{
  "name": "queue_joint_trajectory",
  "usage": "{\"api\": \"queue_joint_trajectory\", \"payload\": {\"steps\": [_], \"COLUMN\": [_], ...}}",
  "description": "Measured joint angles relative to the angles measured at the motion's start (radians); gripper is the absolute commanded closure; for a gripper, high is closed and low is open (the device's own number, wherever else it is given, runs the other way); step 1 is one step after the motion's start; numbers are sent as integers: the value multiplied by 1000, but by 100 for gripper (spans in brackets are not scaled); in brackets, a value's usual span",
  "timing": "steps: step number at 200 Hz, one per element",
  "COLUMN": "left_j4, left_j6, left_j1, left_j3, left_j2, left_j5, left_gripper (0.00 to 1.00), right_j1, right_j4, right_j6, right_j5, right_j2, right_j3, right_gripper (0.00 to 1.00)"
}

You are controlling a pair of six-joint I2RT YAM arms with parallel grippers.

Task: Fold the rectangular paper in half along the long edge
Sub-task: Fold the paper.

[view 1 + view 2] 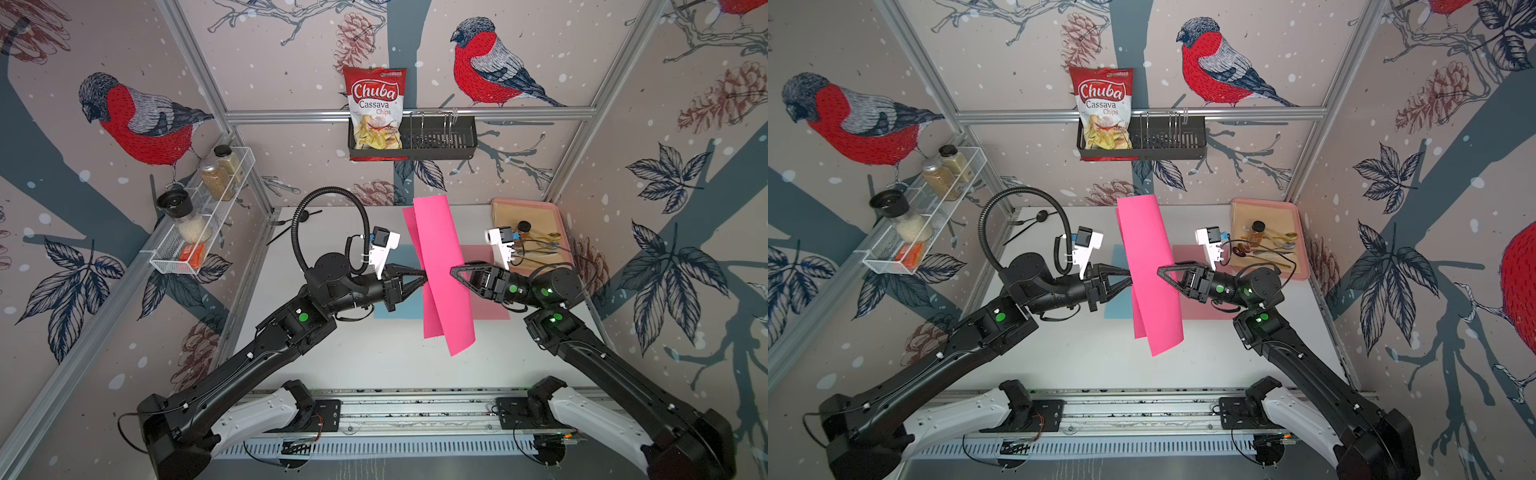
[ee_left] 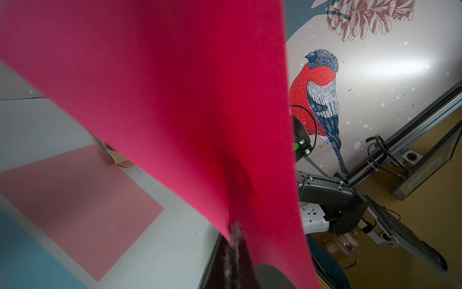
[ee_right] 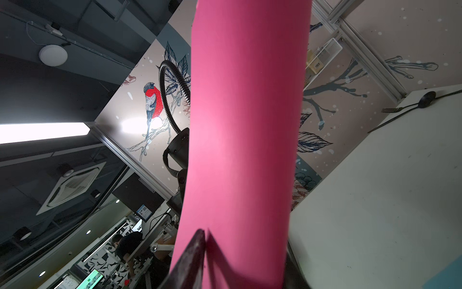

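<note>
A bright pink rectangular paper [image 1: 440, 257] [image 1: 1148, 241] hangs in the air above the table's middle, bent lengthwise into a loose, uncreased fold with its two halves splayed apart. My left gripper [image 1: 424, 275] [image 1: 1130, 277] is shut on the paper's edge from the left; the left wrist view shows its tips [image 2: 235, 225] pinching the sheet [image 2: 175, 87]. My right gripper [image 1: 455, 272] [image 1: 1160, 272] meets the paper from the right with jaws spread. In the right wrist view the curved paper [image 3: 245, 125] sits between them, with one finger [image 3: 197, 250] lying against its face.
A pale pink mat [image 1: 486, 307] and a blue mat [image 1: 395, 307] lie on the white table under the paper. A pink tray [image 1: 528, 203] of cutlery stands at the back right. Black spoon and fork [image 1: 305, 216] lie at the back left. Wall racks hold jars and a chips bag.
</note>
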Motion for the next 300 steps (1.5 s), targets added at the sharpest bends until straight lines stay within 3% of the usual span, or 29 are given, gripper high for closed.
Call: {"api": "queue_joint_trajectory", "payload": {"steps": [41,71,126,165,236,265,300], "left_j4": [0,0,0,-8,-51,-53,-61], "left_j6": [0,0,0,6,11,14,15], "left_j1": [-1,-4,-8,-10,-10,-11,-11], "left_j3": [1,4,4,5,26,41,50], "left_j2": [15,21,20,17,22,21,21], "left_j5": [0,1,0,0,-1,-3,-4], "left_gripper": [100,100,100,100,100,100,100], "right_j1": [75,92,87,69,66,77,79], "right_j4": [-69,-132,-177,-188,-239,-298,-364], "right_j6": [-59,-107,-135,-139,-175,-214,-263], "right_j5": [7,23,44,46,23,10,3], "right_j2": [9,17,20,15,9,6,-5], "right_j3": [64,79,81,80,97,123,135], "right_gripper": [40,38,56,63,66,55,56]}}
